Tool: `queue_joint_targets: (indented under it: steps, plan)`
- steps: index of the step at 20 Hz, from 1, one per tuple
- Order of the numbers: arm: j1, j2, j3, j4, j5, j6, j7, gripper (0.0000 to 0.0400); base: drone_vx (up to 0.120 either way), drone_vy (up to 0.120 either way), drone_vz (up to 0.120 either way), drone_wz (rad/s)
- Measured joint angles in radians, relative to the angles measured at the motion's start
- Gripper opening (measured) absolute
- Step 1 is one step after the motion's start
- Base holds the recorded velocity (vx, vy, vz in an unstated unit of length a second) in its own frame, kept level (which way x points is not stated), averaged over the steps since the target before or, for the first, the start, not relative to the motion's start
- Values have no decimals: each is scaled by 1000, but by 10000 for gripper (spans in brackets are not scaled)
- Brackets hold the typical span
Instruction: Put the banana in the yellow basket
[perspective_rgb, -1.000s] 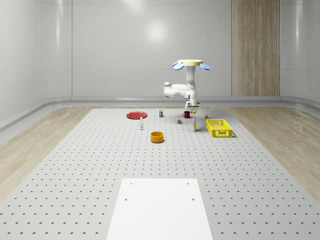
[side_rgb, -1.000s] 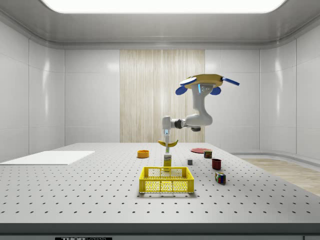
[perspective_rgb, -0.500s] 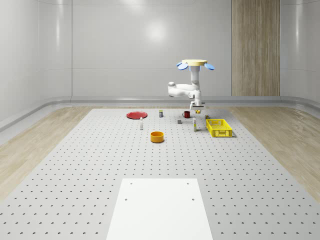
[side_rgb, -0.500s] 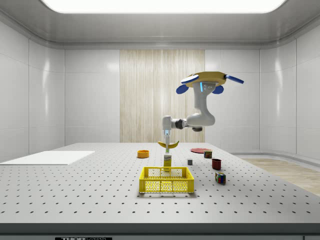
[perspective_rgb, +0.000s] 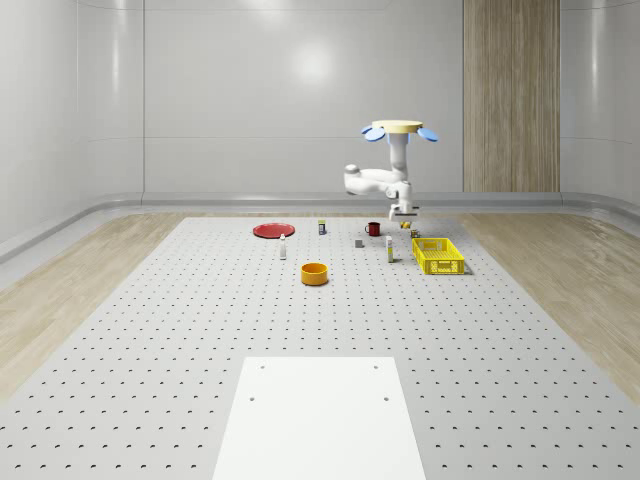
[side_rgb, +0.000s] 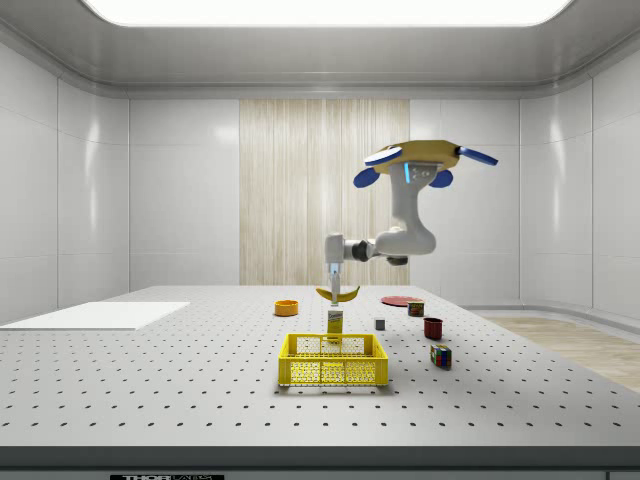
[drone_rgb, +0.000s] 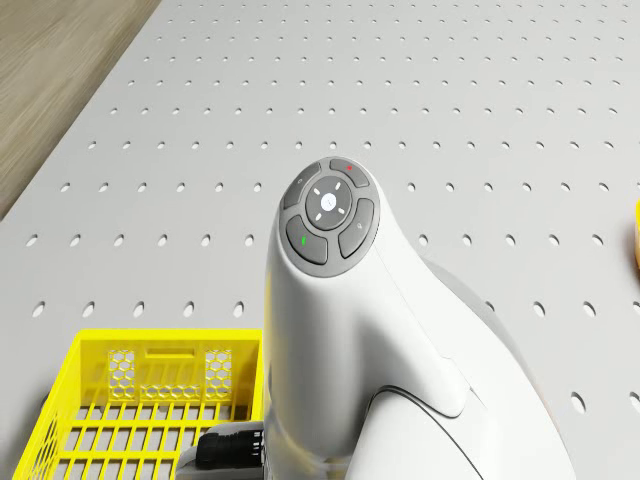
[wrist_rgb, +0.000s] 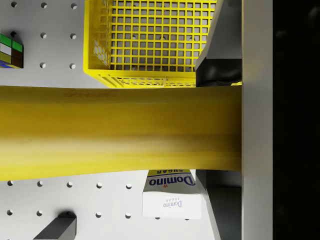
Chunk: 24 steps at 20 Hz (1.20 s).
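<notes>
One banana, one yellow basket, one mug.

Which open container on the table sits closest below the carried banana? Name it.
The yellow basket, the only mesh-walled rectangular one; the orange bowl and red mug stand farther off.

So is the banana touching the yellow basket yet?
Apart. In the side view the banana hangs from the gripper, well above the yellow basket, with the sugar box visible in the gap between them.
</notes>
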Motion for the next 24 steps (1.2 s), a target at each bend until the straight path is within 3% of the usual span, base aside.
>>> queue_joint_targets:
  steps: [6, 11, 16, 20, 24]
  plan:
    - [-1, -6, 1, 0, 2, 5, 1, 194, 0, 120, -80, 0]
    - [-1, -10, 1, 0, 4, 10, 1, 194, 104, 120, -16, 0]
    - [-2, -14, 2, 0, 6, 13, 2, 194, 0, 120, -120, 0]
    - [-2, -17, 2, 1, 7, 16, 2, 194, 0, 120, 0, 0]
    - [-3, -20, 3, 1, 8, 19, 2, 194, 0, 120, -120, 0]
